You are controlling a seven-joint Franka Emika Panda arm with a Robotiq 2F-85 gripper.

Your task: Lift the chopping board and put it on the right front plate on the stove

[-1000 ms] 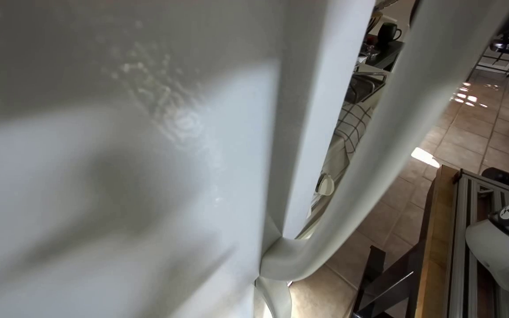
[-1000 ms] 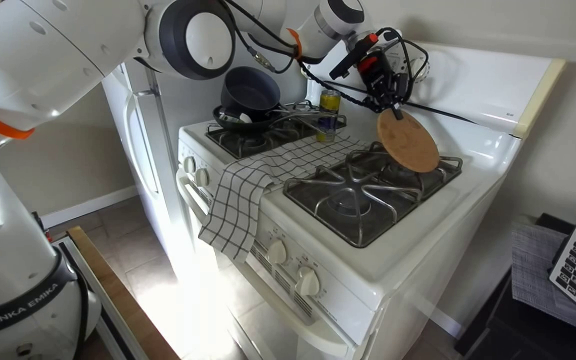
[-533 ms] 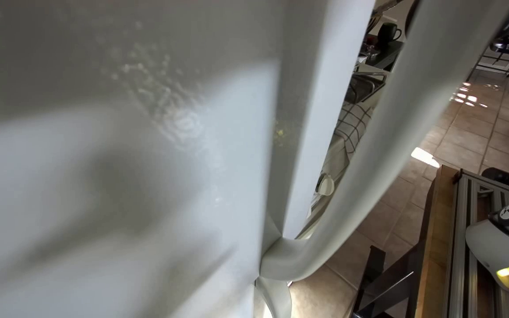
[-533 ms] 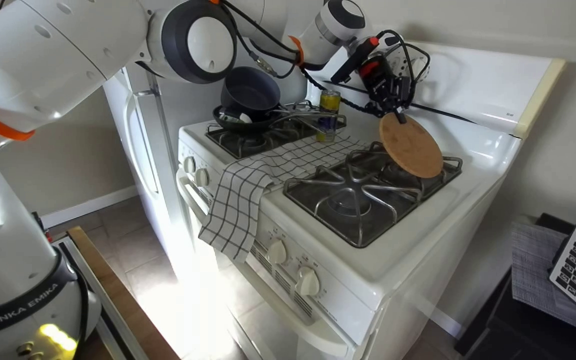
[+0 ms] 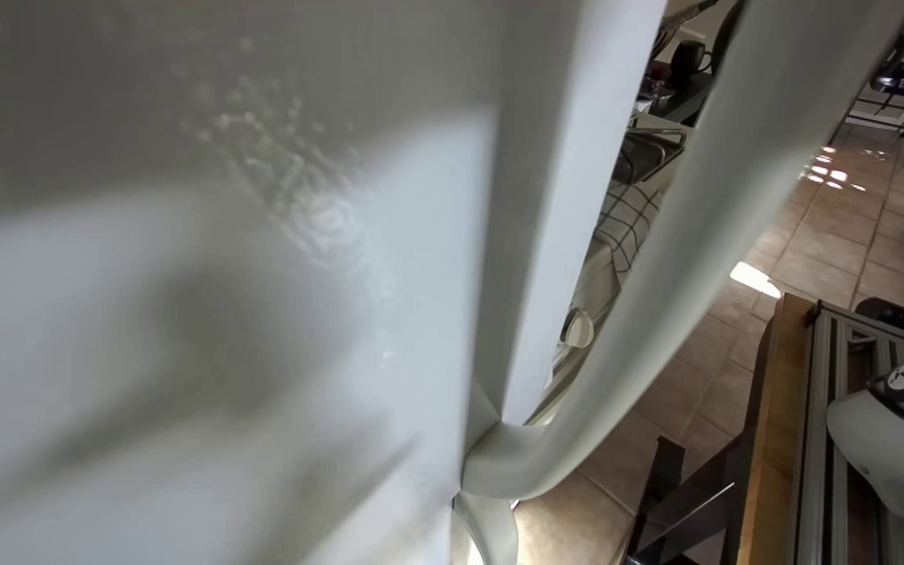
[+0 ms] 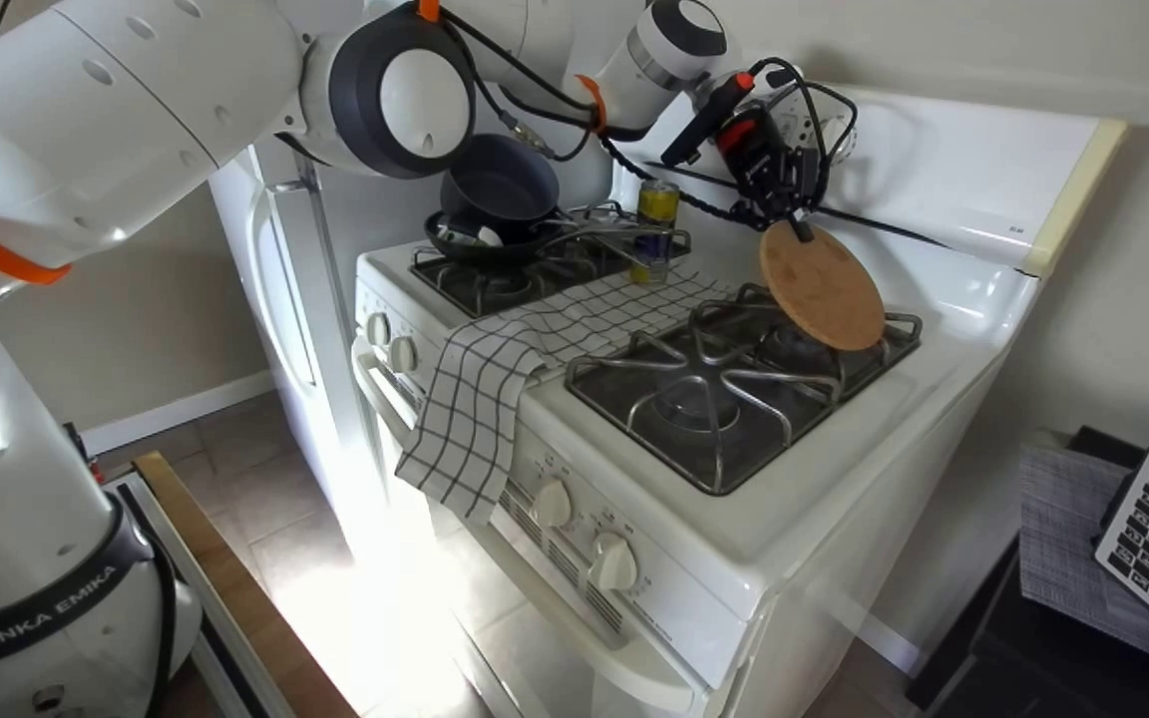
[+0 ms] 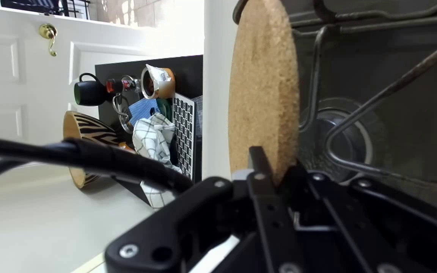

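Just one chopping board [image 6: 822, 289] here, and one gripper [image 6: 800, 229] with two fingers [image 7: 259, 161]. One stove [image 6: 794, 499], four knobs [image 6: 614, 561] along its front; two grates [image 6: 699, 369] on top, two burners [image 6: 686, 411] showing under the right-hand one. Two dark pans [image 6: 500, 189] over there (stacked, but I make it two all the same), one yellow-topped container [image 6: 658, 202], one checked towel [image 6: 460, 449]. On the dark table [image 7: 188, 72] I spot one mug [image 7: 91, 93], one zebra-striped bowl [image 7: 95, 131] and a second checked cloth [image 7: 152, 132].

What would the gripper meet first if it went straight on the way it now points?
The gripper holds a round, brown, cork-like chopping board, so the board's lower edge would probably meet the grey metal burner grate below first; depth is unclear.
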